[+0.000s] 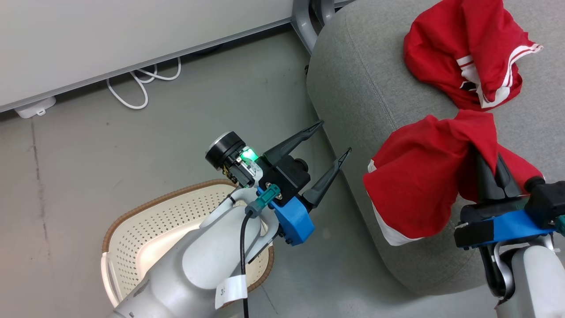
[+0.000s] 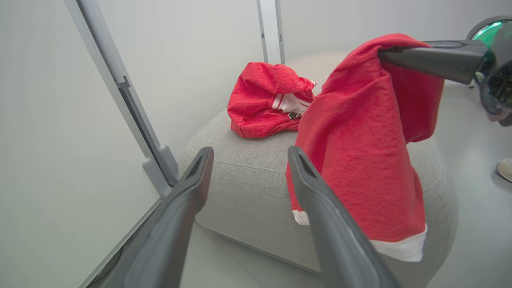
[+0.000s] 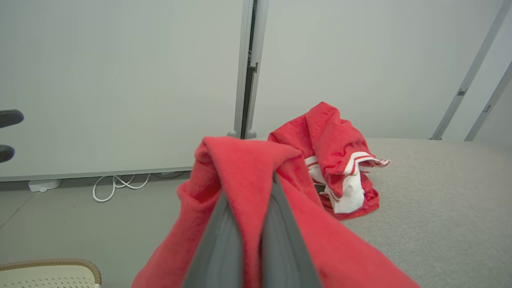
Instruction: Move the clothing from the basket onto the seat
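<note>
One red garment [image 1: 463, 53] with white stripes lies bunched on the grey seat [image 1: 362, 88]. My right gripper [image 1: 490, 165] is shut on a second red garment [image 1: 419, 185], which hangs over the seat's near edge; it drapes over the fingers [image 3: 280, 224] in the right wrist view. My left gripper [image 1: 335, 139] is open and holds nothing, hovering between the basket [image 1: 150, 221] and the seat. The basket stands on the floor, partly hidden by my left arm. In the left wrist view the open fingers [image 2: 192, 188] face the seat [image 2: 248, 188] and the hanging garment [image 2: 360, 152].
White cables [image 1: 141, 84] and a white plug box [image 1: 33, 108] lie on the grey floor along a pale partition wall [image 1: 110, 35]. A grey metal post foot [image 1: 309, 22] stands against the seat's far corner. A shoe tip [image 2: 505, 168] shows at the right edge.
</note>
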Controlling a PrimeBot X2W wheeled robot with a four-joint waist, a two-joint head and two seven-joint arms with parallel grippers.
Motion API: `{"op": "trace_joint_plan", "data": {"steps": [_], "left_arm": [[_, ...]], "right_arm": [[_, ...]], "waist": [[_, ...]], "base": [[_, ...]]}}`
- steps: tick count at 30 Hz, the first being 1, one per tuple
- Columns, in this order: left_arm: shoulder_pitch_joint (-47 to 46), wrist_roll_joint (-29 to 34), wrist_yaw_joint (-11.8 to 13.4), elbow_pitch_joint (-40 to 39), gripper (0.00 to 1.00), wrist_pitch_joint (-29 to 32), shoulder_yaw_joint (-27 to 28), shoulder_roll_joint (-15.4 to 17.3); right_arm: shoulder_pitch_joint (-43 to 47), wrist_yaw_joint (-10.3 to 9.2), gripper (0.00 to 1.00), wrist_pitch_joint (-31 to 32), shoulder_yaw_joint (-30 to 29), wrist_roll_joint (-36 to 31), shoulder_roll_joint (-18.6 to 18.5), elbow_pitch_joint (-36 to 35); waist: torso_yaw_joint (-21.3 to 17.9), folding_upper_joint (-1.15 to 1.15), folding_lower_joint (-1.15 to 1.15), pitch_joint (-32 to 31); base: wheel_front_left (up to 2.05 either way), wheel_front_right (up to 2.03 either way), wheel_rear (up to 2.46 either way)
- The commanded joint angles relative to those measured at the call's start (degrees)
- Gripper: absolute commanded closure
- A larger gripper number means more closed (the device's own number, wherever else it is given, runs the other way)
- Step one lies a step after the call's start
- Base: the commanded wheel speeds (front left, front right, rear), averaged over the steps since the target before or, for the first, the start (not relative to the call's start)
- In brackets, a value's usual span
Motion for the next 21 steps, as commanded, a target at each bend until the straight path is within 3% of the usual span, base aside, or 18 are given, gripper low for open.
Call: {"op": "trace_joint_plan", "data": {"steps": [1,11,21], "left_arm": [[0.43,0.22,-0.31,0.15,0.0,-0.15,0.14,0.11],[-1.01,0.48,-0.44,-0.24,0.0,-0.15,0.55,0.23],[-5.15,1.87,-0.49,-1.06,0.0,0.02,0.99,2.48]], "right_arm": [[0.72,0.01,1.0,-0.07,-0.05,-0.32,0.49,-0.59],[-3.23,0.01,1.0,-0.07,-0.07,0.09,0.25,-2.61],[-17.67,0.0,1.0,-0.06,-4.74,-0.09,-3.02,-8.02]], "waist": [[-0.38,0.0,0.0,-0.01],[-0.27,0.0,0.0,1.29],[0.64,0.0,0.0,9.76]], "base": [[0.0,0.0,0.0],[0.0,0.0,0.0],[0.0,0.0,0.0]]}}
